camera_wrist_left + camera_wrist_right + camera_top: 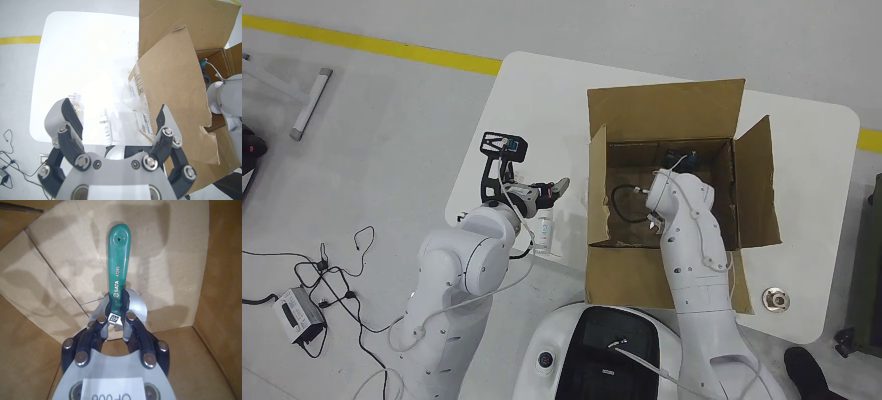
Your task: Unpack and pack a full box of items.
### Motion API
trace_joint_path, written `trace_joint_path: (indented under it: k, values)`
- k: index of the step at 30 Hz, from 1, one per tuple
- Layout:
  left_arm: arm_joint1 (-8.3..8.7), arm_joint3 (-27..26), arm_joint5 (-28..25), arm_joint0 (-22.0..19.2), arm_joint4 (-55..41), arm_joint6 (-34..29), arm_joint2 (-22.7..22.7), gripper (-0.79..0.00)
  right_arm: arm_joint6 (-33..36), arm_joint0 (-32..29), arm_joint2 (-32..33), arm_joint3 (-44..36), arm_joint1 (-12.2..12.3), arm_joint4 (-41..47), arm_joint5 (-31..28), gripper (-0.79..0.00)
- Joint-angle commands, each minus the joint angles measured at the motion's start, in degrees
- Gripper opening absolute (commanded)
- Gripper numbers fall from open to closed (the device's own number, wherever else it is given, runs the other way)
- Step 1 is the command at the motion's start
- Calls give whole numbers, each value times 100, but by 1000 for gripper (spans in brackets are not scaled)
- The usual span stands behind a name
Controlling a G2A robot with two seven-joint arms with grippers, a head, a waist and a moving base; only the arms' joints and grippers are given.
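**Wrench (117, 262) gripped inside the box (47, 262)**

The right pincer (116, 310) is clamped on the green handle right next to the metal head, down inside the cardboard box. The tool is probably stiff and head-heavy, and its glossy handle may slip or swing. The left pincer (117, 113) hangs open over the worktop (85, 56), near a spray bottle (106, 130).

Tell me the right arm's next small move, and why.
Probably raise the wrench straight up: the right gripper is shut on it deep inside the box, walls close around, while a spray bottle already sits out on the table.
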Motion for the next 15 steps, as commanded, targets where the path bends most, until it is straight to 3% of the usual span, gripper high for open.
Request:
trace_joint_path:
  k: [1, 7, 15]
  values:
    - [0, 0, 0, 0, 0, 0, 0, 0, 20, -17, 4, -72, -10, 8, -19, -785]
    - [0, 0, 0, 0, 0, 0, 0, 0, 156, -133, -70, -540, -39, 85, -165, -785]
    - [0, 0, 0, 0, 0, 0, 0, 0, 113, -698, -332, -2246, -45, 277, -766, -785]
